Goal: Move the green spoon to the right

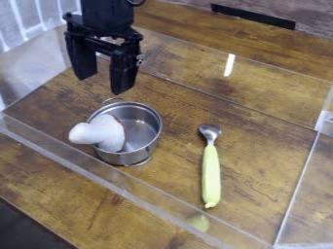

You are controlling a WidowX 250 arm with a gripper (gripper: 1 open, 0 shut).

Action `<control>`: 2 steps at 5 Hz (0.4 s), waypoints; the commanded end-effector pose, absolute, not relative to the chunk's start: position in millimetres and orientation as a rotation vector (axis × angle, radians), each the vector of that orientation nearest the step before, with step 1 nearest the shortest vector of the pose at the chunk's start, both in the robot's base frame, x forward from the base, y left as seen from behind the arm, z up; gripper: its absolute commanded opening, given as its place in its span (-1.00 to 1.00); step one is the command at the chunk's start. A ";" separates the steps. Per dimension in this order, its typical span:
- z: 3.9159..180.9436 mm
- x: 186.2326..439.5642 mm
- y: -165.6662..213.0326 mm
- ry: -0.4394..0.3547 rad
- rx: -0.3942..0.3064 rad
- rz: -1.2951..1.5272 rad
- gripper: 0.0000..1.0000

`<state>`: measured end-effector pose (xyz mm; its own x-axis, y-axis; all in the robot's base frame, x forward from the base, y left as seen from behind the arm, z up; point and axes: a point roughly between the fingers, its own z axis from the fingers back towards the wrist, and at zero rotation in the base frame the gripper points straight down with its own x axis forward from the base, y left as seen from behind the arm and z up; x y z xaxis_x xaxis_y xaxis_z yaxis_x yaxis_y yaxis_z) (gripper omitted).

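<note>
The green spoon (209, 165) lies flat on the wooden table, right of the pot. Its silver bowl points away from me and its yellow-green handle points toward the front edge. My gripper (104, 76) hangs open and empty above the table, behind and left of the steel pot (131, 132), well away from the spoon. Both black fingers (124, 72) point down and hold nothing between them.
A white rounded object (93, 134) leans on the pot's left rim. A clear acrylic wall (156, 199) runs along the front and right sides of the table. A bright light reflection (229, 67) marks the wood at the back.
</note>
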<state>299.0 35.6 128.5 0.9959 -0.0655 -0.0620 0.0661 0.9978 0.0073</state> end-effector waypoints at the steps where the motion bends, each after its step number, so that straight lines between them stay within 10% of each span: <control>1: 131.0 304.8 37.4 0.024 0.021 -0.083 1.00; 2: 119.5 304.7 32.6 0.039 0.021 -0.114 1.00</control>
